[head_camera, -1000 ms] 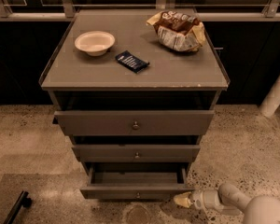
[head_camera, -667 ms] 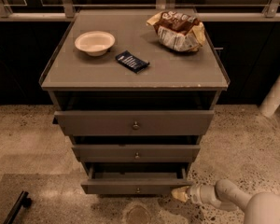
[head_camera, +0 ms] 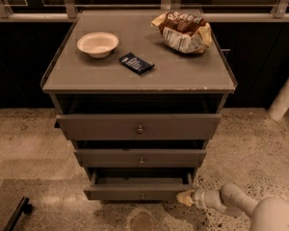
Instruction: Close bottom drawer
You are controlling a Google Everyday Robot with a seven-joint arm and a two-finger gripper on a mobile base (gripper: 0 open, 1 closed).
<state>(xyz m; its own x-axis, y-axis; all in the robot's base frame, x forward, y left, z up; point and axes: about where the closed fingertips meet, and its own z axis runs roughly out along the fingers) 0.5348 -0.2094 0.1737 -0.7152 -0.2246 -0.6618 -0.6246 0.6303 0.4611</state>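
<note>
The bottom drawer [head_camera: 135,192] is the lowest grey front of the cabinet, with a small round knob [head_camera: 142,195] at its centre. It stands pulled out a short way, with a dark gap behind its front. My gripper [head_camera: 185,198] reaches in from the lower right on a white arm [head_camera: 241,207]. Its pale tip touches the right end of the bottom drawer's front. The middle drawer [head_camera: 140,157] and the top drawer [head_camera: 138,126] also stand a little open.
On the cabinet top [head_camera: 183,76] lie a white bowl [head_camera: 98,43], a dark blue packet [head_camera: 136,63] and a chip bag [head_camera: 183,31]. A black object [head_camera: 17,213] lies on the speckled floor at lower left. A white post [head_camera: 284,100] stands at right.
My gripper has moved left against the right end of the bottom drawer's front. The drawer has slid inward and its open gap is narrower.
</note>
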